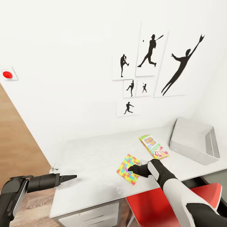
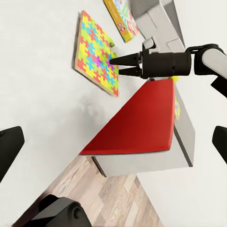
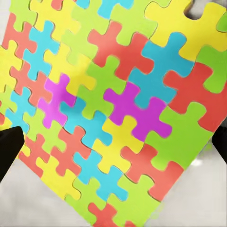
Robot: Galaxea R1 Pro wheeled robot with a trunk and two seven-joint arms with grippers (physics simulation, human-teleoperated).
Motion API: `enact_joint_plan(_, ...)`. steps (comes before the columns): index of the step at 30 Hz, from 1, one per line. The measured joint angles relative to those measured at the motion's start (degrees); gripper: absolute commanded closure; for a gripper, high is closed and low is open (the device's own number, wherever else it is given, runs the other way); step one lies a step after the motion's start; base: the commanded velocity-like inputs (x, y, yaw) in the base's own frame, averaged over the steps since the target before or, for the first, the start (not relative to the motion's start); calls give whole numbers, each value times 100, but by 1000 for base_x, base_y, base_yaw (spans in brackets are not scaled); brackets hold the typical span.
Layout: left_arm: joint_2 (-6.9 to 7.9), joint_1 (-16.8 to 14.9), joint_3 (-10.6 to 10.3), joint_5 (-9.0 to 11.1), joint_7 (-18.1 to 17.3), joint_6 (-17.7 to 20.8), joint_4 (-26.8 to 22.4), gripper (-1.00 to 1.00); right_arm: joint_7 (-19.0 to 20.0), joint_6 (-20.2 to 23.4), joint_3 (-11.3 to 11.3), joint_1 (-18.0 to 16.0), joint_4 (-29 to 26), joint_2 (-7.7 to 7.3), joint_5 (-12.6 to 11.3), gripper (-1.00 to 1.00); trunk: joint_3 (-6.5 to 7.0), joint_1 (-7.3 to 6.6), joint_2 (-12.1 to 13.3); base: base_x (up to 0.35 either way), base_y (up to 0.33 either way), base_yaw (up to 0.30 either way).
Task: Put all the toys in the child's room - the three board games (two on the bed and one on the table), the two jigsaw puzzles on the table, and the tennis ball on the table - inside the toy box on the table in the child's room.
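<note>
A bright jigsaw puzzle [image 1: 126, 168] [image 2: 97, 54] [image 3: 113, 104] lies flat on the pale grey table [image 1: 91, 164]. My right gripper [image 1: 132, 168] [image 2: 113, 63] [image 3: 113, 146] hovers open at the puzzle's near right edge, its fingers spread wide with nothing between them. The SKIP BO board game [image 1: 153, 146] [image 2: 120, 19] lies just beyond the puzzle. Past it, at the table's far right, stands the grey toy box [image 1: 195, 140] [image 2: 156, 19]. My left gripper [image 1: 71, 177] [image 2: 113, 146] is open and holds nothing, above the table's front left corner.
A red chair [image 1: 164, 201] [image 2: 142, 120] is pushed under the table below my right arm. White drawers [image 1: 91, 216] sit under the table's left end. The white wall with black baseball silhouettes [image 1: 148, 72] runs behind the table. Wooden floor [image 1: 15, 142] lies at the left.
</note>
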Motion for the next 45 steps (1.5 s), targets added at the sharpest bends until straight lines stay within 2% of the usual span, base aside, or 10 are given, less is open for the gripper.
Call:
enact_joint_plan(11,0,0,-1,1,6,-19,-2,-100,-8,-52,0,0,0,0,1,-100,0,0,0,-2,35,0)
enact_joint_plan(35,-3,0,0,1,5,-28,-1,-100,-56,-76,0,-2,-9,9,1,-100,0,-1,0,10,-135,0)
enact_joint_plan(45,-5,0,0,1,6,-22,-2,-100,-54,-151,-7,0,-15,9,3,-100,0,-2,0,136,0,0)
